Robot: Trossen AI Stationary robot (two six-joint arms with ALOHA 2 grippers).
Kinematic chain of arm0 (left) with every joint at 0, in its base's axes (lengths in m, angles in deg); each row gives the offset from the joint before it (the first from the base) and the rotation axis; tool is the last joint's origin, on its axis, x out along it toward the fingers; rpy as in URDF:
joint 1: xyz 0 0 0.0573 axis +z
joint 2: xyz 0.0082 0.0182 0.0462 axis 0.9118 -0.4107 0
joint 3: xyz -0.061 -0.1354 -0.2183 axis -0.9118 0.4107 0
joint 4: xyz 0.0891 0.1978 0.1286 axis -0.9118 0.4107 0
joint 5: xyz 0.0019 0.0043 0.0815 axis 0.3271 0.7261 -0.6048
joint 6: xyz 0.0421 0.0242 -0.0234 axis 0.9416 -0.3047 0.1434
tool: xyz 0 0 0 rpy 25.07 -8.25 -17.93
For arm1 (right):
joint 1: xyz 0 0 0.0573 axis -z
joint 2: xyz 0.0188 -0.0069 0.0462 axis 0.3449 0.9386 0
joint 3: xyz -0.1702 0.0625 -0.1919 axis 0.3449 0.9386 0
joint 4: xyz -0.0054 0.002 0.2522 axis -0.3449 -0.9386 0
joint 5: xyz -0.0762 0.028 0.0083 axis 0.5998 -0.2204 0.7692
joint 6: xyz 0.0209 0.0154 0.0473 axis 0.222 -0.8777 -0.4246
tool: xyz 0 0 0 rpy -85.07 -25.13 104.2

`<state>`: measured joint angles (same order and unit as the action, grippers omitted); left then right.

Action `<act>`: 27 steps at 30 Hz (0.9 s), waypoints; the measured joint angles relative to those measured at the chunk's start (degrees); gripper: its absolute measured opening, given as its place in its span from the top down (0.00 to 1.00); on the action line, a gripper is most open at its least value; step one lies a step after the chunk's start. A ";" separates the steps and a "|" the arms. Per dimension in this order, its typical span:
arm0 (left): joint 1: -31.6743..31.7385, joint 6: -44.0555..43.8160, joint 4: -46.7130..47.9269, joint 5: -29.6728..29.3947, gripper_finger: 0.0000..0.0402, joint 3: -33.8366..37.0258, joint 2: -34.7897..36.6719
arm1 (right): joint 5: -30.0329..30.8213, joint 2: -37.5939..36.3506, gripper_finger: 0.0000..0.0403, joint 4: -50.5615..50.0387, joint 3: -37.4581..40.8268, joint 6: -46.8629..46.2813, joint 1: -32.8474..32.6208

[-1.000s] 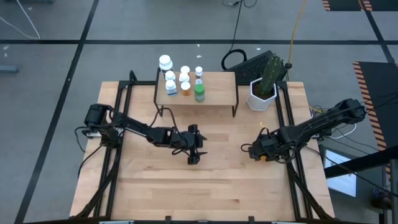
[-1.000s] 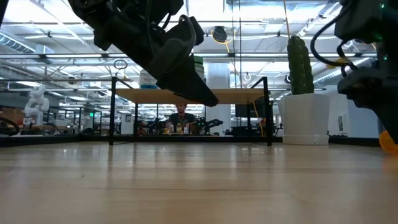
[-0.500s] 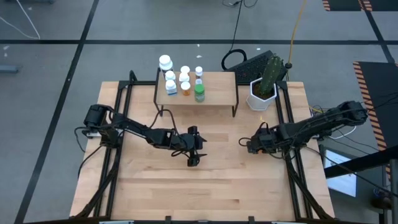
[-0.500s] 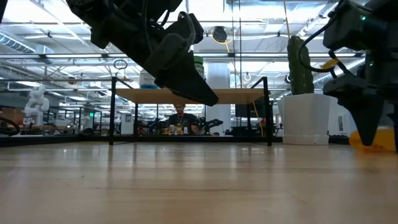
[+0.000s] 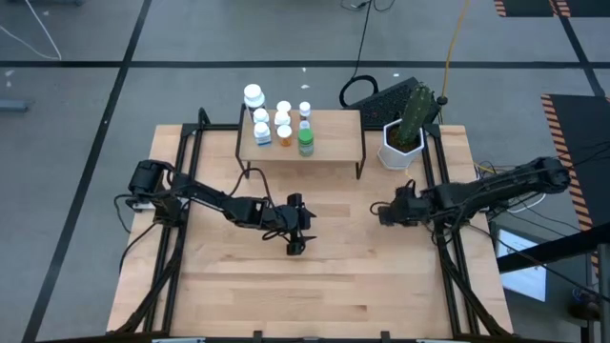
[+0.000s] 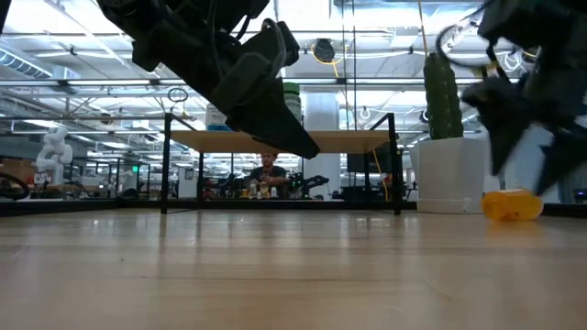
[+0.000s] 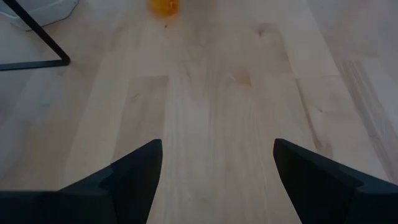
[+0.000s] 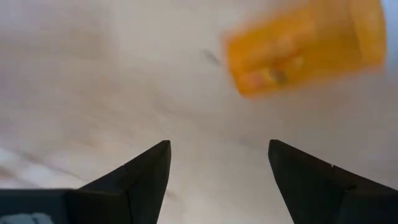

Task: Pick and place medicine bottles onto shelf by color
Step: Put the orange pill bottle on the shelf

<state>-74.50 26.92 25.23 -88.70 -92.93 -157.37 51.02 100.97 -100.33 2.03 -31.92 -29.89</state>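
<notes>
The right gripper (image 8: pixel 217 180) hovers part open and empty just short of a toppled orange bottle (image 6: pixel 512 204) lying on the table (image 5: pixel 324 276), left gripper (image 7: pixel 214 177) open and idle mid-table, seven-odd bottles (image 5: pixel 281 124) shelved on the shelf (image 5: pixel 334 143), one to go.

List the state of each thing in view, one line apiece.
Orange bottle: lying on its side on the table, held by nothing.
Bottles on the shelf: standing upright in rows.
Green bottle: upright at the shelf's front edge.
Shelf: standing, right part bare.
Right tool: open, empty, by the orange bottle.
Left tool: open, empty, mid-table.
</notes>
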 joint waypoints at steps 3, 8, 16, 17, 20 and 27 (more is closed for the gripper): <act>0.00 0.59 -0.17 -0.54 0.23 0.00 0.00 | 7.43 -3.64 0.35 0.12 -1.70 6.59 0.52; 0.06 1.59 -0.45 -2.55 0.23 0.00 0.02 | 11.16 -7.19 0.35 1.09 -6.63 41.31 1.86; 0.15 3.05 -1.46 -2.99 0.23 0.00 0.07 | 6.00 -1.44 0.35 -4.38 -7.01 71.40 1.79; 0.15 3.04 -1.39 -3.01 0.23 0.00 0.07 | 5.11 0.24 0.35 -5.91 -6.99 73.08 1.77; 0.15 3.06 -1.16 -2.99 0.23 0.00 0.07 | 4.65 5.14 0.35 -7.43 -6.97 75.53 1.77; 0.15 3.17 -0.92 -3.02 0.23 0.00 0.07 | 3.30 13.25 0.35 -6.39 -6.99 78.54 1.88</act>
<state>-74.35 30.09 24.31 -91.72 -92.93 -157.31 54.32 114.22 -106.72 -4.96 46.63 -28.01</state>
